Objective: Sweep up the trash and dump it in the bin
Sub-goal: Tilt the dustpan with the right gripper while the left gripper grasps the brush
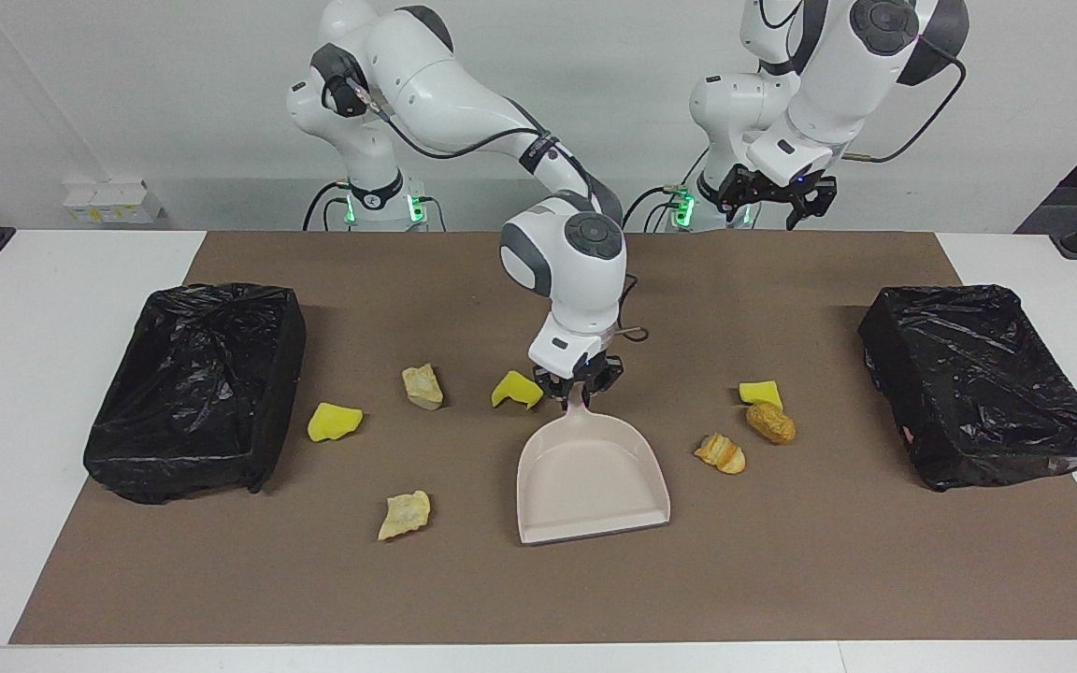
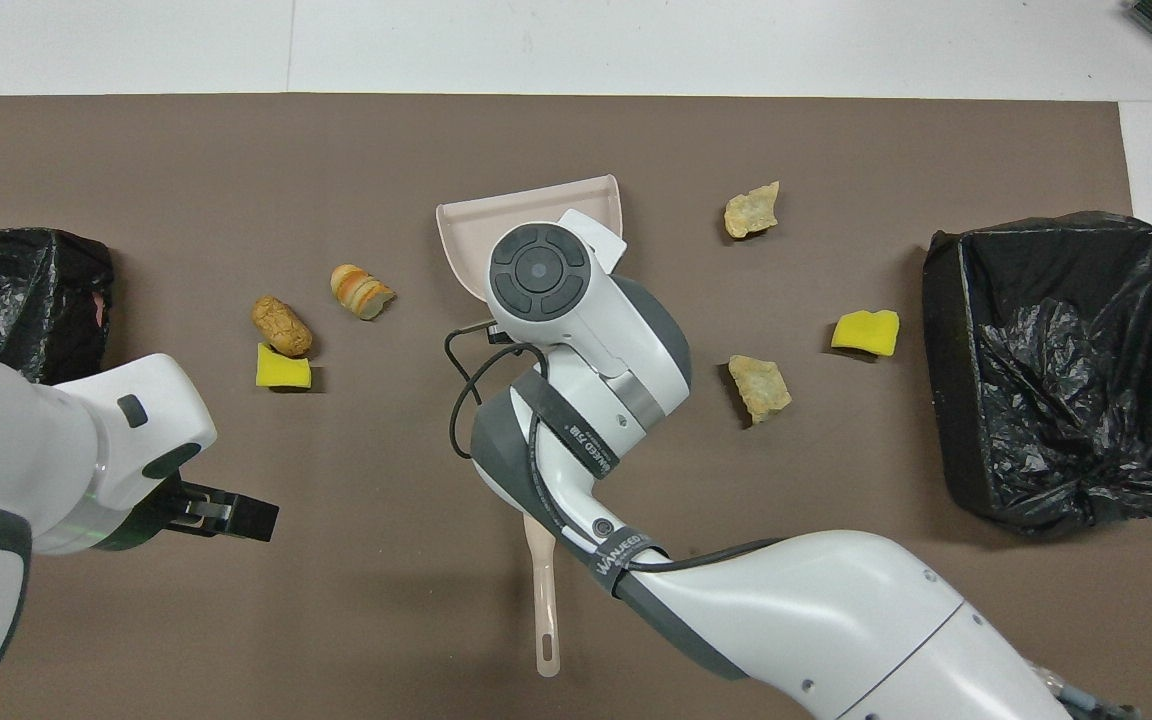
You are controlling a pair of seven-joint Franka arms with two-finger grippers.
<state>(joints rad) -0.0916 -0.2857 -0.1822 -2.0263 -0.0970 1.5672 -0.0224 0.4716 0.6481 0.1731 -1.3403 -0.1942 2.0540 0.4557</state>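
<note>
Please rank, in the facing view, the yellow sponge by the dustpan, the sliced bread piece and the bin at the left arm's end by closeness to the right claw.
Right claw:
1. Yellow sponge, just beside it.
2. Sliced bread piece, toward the left arm's end.
3. Bin, at that end of the table.

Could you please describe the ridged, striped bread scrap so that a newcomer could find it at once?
Start at the beige dustpan mid-mat. Beside it, toward the left arm's end of the table, lies the striped bread scrap. Its orange and cream ridges distinguish it from the plain brown lump and yellow sponge chunk nearby.
</note>
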